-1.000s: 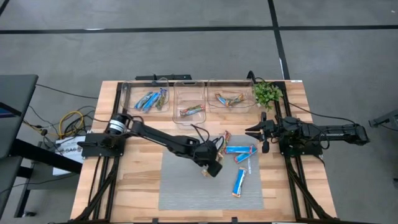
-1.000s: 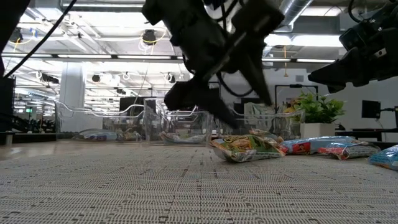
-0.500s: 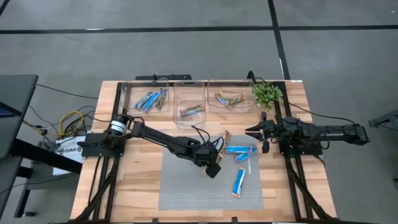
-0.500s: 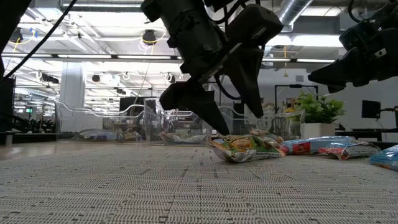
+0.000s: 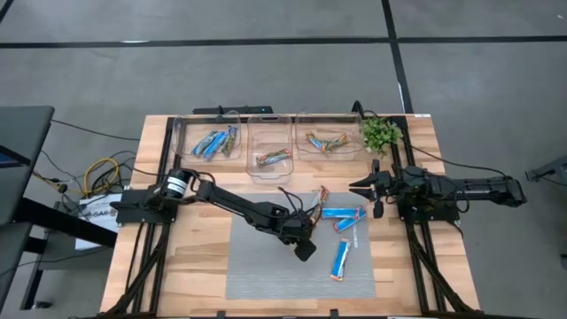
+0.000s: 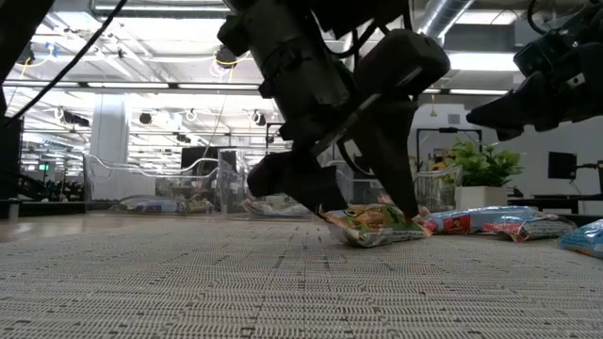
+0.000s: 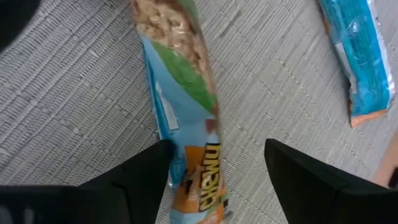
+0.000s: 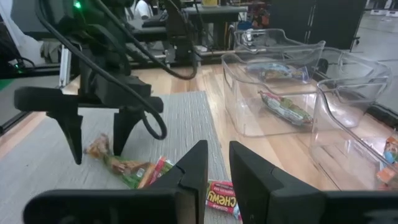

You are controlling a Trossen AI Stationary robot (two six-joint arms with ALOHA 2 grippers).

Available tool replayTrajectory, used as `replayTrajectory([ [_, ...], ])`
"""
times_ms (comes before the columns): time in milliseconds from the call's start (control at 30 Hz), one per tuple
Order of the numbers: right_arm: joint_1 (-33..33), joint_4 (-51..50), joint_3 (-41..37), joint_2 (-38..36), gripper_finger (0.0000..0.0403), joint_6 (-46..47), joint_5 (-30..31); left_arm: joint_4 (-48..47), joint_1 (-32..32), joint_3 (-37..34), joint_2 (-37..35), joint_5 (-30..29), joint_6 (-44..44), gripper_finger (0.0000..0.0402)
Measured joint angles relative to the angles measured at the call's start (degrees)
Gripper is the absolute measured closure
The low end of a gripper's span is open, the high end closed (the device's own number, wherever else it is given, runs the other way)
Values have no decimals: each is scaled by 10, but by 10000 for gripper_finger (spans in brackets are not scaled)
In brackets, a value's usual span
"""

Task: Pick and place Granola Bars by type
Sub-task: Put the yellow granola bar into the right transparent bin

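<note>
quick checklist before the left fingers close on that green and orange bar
1. Left gripper open: ok.
2. Green and orange bar between its fingers: ok.
3. Fingers down at the mat: ok.
4. Nearest blue bar apart from the fingers: ok.
5. Right gripper off the mat, by the plant: ok.
6. Middle bin has room: ok.

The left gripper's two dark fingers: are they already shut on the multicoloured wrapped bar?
No: left gripper is open, fingers either side of bar.
</note>
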Motion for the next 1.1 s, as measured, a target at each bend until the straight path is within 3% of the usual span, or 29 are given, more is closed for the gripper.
replayTrajectory([
  [233, 0, 1, 0, -1, 344, 0, 0, -25, -1, 0, 0, -40, 2, 165],
  [733, 0, 2, 0, -1, 344, 0, 0, -49, -2, 0, 2, -53, -1, 324],
  [1100, 0, 2, 0, -1, 344, 0, 0, -40, -3, -1, 2, -46, -2, 337],
])
